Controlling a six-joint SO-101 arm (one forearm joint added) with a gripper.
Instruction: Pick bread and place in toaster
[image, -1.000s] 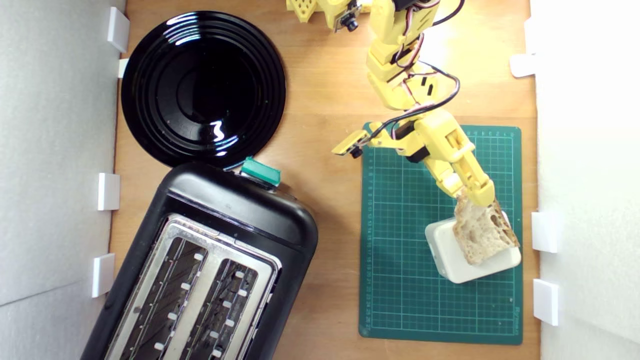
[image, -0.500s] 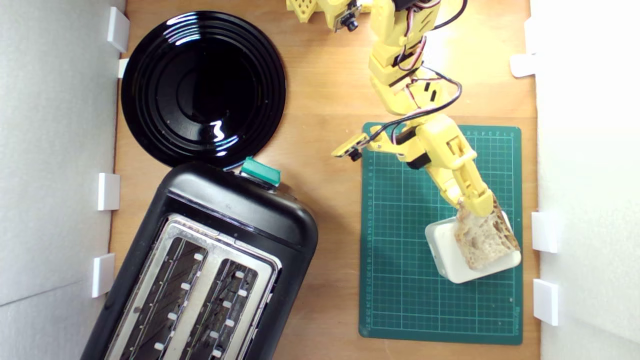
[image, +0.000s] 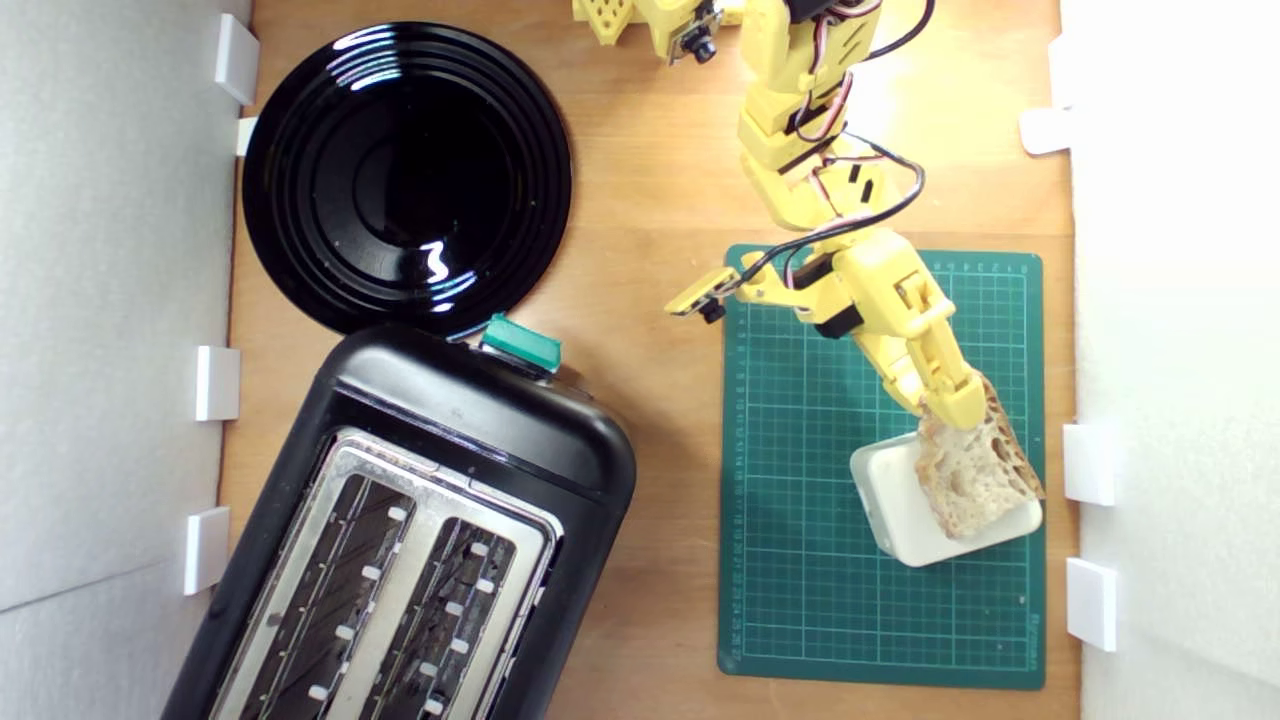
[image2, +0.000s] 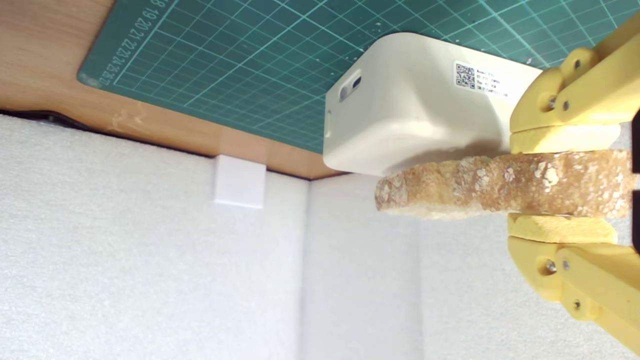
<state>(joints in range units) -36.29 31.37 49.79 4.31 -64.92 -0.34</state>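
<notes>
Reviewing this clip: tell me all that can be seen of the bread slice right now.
The bread is one rustic slice, pale holey crumb, brown floury crust, roughly wedge-shaped. The yellow pincer is shut on one end, a pad pressed to each flat face. It sits over the white box on the green mat; the wrist view suggests it is lifted, though contact cannot be ruled out.

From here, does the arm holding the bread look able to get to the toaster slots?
Probably yes: the gripper grips the bread, the toaster slots look empty, and only part of the white box, the green mat and bare table lie between.
</notes>
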